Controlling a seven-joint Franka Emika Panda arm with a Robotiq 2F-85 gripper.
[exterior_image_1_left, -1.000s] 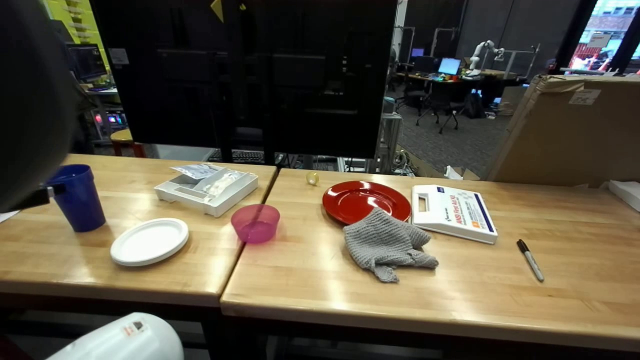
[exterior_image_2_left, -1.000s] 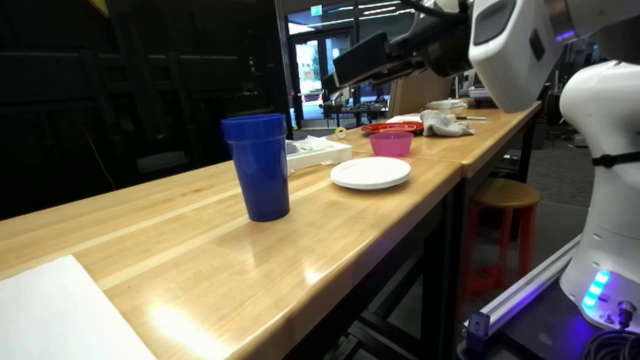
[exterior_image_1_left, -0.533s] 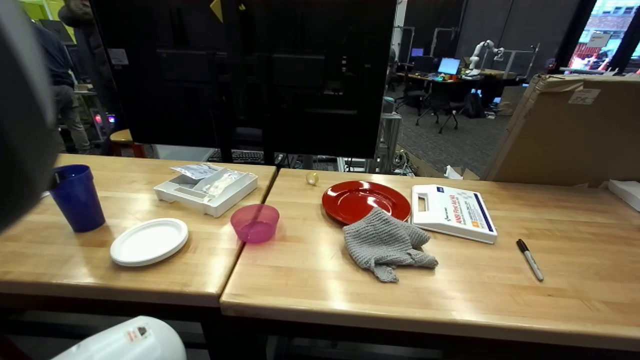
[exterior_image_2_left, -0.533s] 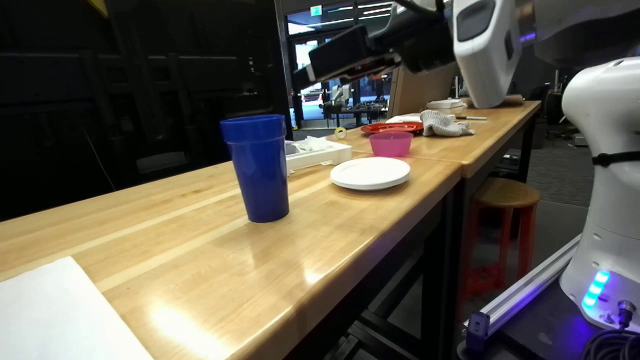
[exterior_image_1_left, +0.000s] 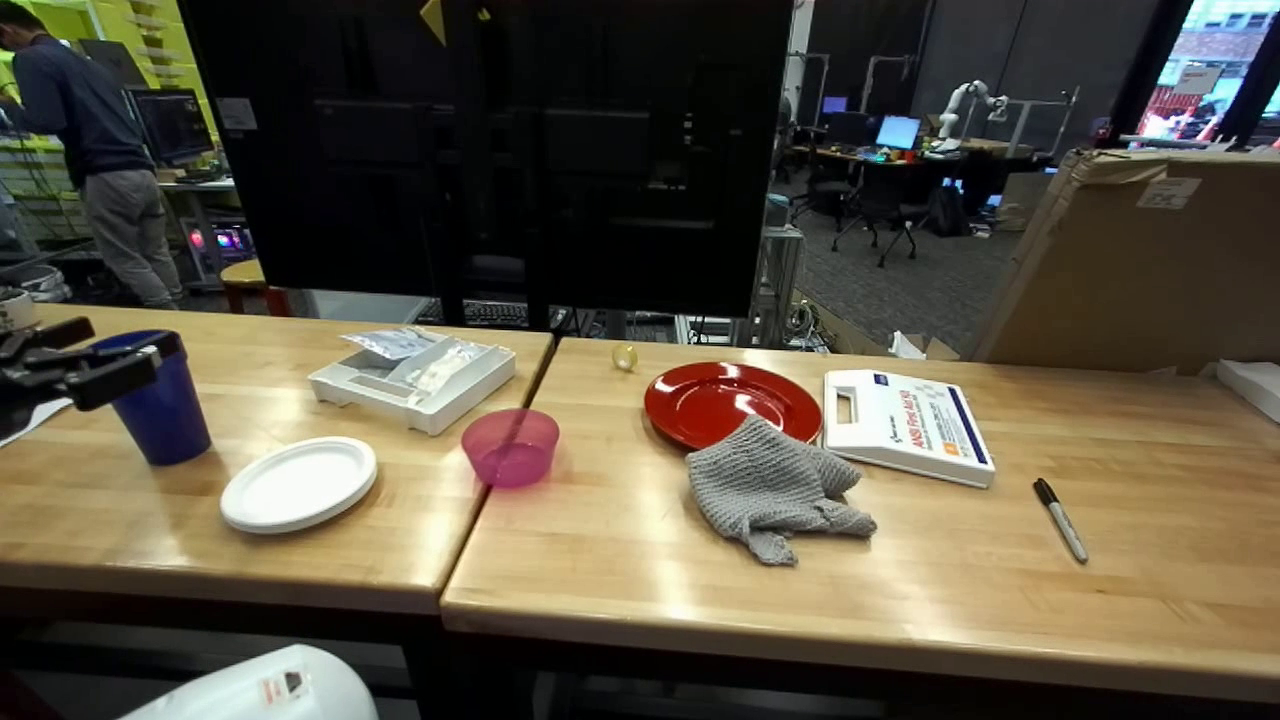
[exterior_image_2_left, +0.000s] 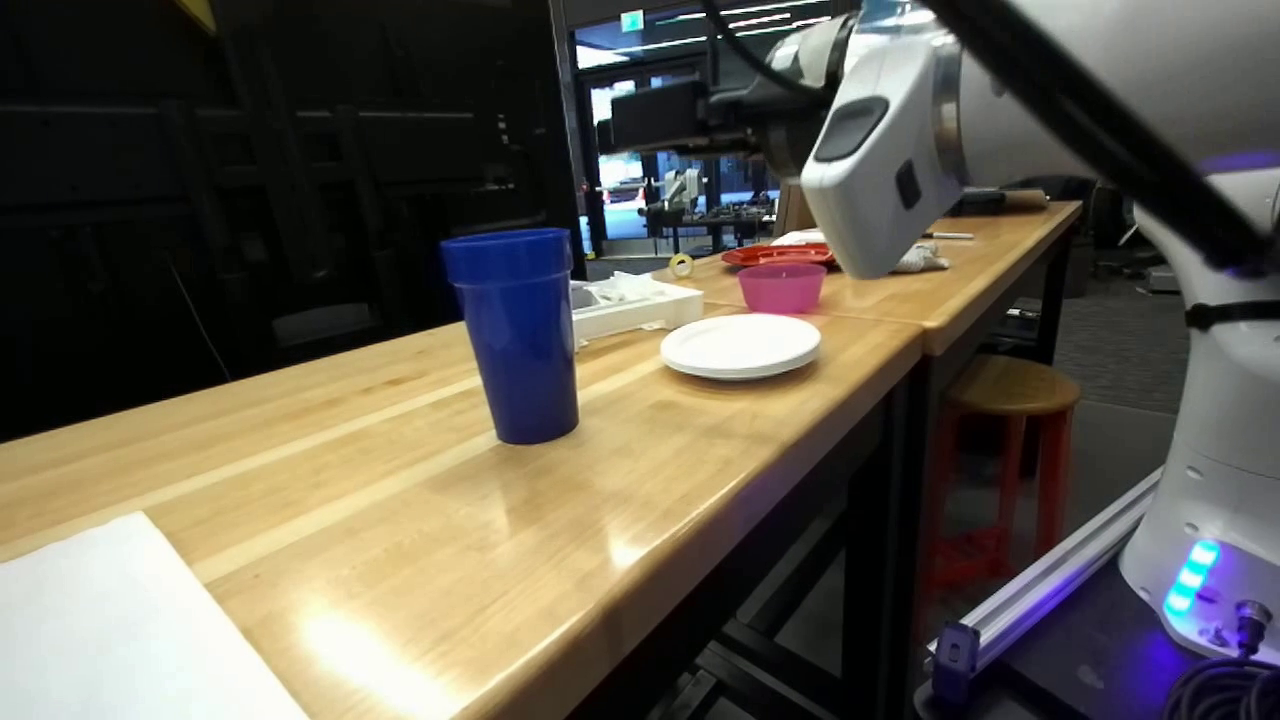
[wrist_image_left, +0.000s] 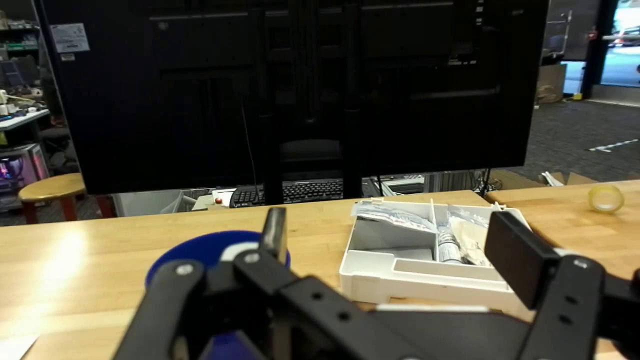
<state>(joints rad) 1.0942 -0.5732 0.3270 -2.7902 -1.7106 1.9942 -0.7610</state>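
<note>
My gripper (wrist_image_left: 395, 245) is open, with its two fingers wide apart and nothing between them. In an exterior view the gripper (exterior_image_1_left: 108, 352) shows at the left edge, in front of the blue cup (exterior_image_1_left: 165, 410). In an exterior view the gripper (exterior_image_2_left: 615, 125) is raised well above the table. The blue cup (exterior_image_2_left: 520, 340) stands upright; in the wrist view the cup (wrist_image_left: 185, 250) is partly hidden behind the left finger. A white compartment tray (wrist_image_left: 370, 280) holding packets lies beyond the fingers. White plates (exterior_image_1_left: 300, 485) lie near the cup; a pink bowl (exterior_image_1_left: 510, 448) is to their right.
On the table are a red plate (exterior_image_1_left: 700, 400), a grey cloth (exterior_image_1_left: 770, 490), a first aid case (exterior_image_1_left: 905, 425), a marker (exterior_image_1_left: 1060, 520) and a tape roll (exterior_image_1_left: 625, 357). A white sheet (exterior_image_2_left: 130, 630) lies nearer. A large black screen (wrist_image_left: 300, 100) stands behind the table.
The arm has swung and the gripper has levelled, moving left in an exterior view. The dark arm part at that other view's left edge has cleared away, revealing the fingers. Table objects have not moved.
</note>
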